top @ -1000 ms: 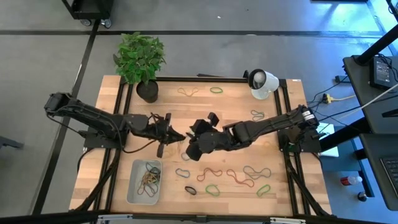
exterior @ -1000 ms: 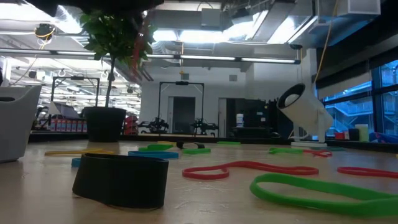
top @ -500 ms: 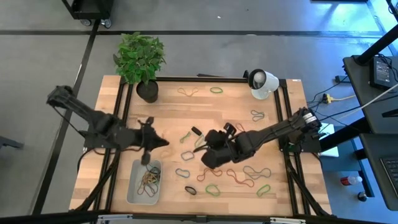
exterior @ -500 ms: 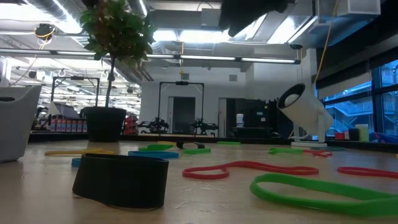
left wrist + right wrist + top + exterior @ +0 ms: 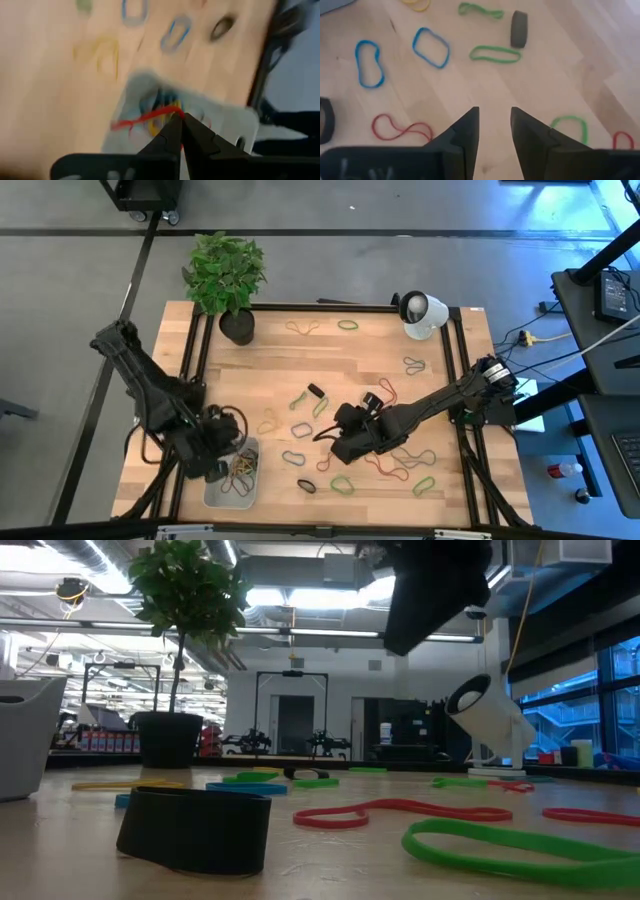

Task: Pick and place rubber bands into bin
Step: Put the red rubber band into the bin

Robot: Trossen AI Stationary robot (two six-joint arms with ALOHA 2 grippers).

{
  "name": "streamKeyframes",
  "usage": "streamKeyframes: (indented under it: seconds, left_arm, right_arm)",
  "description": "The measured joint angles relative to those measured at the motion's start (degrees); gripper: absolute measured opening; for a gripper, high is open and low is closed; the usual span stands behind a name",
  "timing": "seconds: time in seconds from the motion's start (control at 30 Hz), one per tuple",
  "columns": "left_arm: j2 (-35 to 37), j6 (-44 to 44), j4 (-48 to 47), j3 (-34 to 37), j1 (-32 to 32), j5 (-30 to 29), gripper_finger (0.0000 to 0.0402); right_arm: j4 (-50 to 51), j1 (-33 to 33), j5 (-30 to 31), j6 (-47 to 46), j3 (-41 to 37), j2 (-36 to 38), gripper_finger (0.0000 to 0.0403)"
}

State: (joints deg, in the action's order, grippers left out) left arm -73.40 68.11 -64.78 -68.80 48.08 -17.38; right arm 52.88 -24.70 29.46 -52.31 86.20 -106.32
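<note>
Two dark arms, matte black jointed links, black cables looped near each base. Left gripper (image 5: pixel 181 131) fingers taper to points; right gripper (image 5: pixel 495 131) fingers taper likewise.

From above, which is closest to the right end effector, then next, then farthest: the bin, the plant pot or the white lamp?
From the right end effector:
1. Bin, at the table's near left corner.
2. White lamp, far right.
3. Plant pot, far left, only slightly farther than the lamp.

Overhead straight down, low level across table (image 5: pixel 330 360), wrists close, sharing tabletop
</note>
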Motion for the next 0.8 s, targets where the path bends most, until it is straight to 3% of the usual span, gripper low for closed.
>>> streamKeyframes:
  seconds: [0.13, 0.4, 0.63, 0.8]
  left_arm:
    - [-4.8, 6.6, -3.3, 0.0, 1.0, 3.6, 0.0003]
    - [-12.8, 10.1, -7.1, 0.0, 1.4, 9.0, 0.0003]
    - [-17.2, 10.2, -5.9, 0.0, 1.8, 8.9, 0.001]
    - [-18.3, 11.1, -3.8, 0.0, 1.8, 8.3, 0.0036]
  right_arm:
    - [-0.9, -0.7, -0.2, 0.2, -0.6, 0.0, 0.0114]
    - [-1.8, -1.9, -0.2, 1.4, -0.6, 0.0, 0.0113]
    - [-2.6, -3.4, -0.7, 1.6, -0.6, 0.0, 0.0113]
    - [-2.6, -4.6, -0.6, 1.6, -0.6, 0.0, 0.0113]
